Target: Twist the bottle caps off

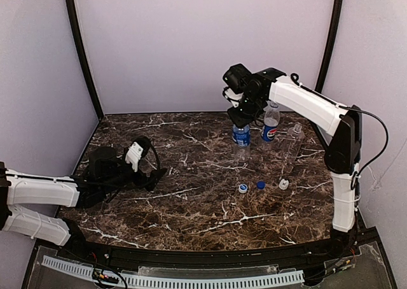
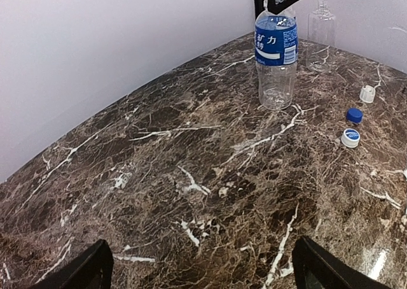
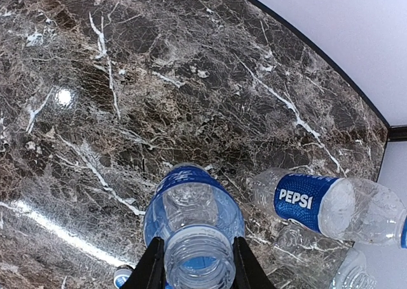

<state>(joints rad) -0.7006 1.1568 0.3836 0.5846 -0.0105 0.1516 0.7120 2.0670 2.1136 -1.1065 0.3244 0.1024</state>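
Three bottles stand at the back right: a blue-labelled bottle (image 1: 240, 136), a Pepsi bottle (image 1: 270, 128) and an unlabelled bottle (image 1: 294, 132). My right gripper (image 1: 242, 115) is above the blue-labelled bottle (image 3: 191, 206), and its fingers (image 3: 151, 267) press both sides of the open, capless neck. Three caps lie loose in front: a white one (image 1: 243, 188), a blue one (image 1: 261, 184) and a white one (image 1: 283, 184). My left gripper (image 1: 154, 173) is moving above the table at the left, open and empty (image 2: 203, 270). The left wrist view shows the blue-labelled bottle (image 2: 275, 47) and the caps (image 2: 354, 115).
The marble table (image 1: 191, 212) is closed in by pale walls with black posts (image 1: 81, 53) at the back corners. The Pepsi bottle (image 3: 311, 200) and the unlabelled bottle (image 3: 305, 244) stand close beside the held bottle. The right arm's upright link (image 1: 343, 187) stands at the table's right edge.
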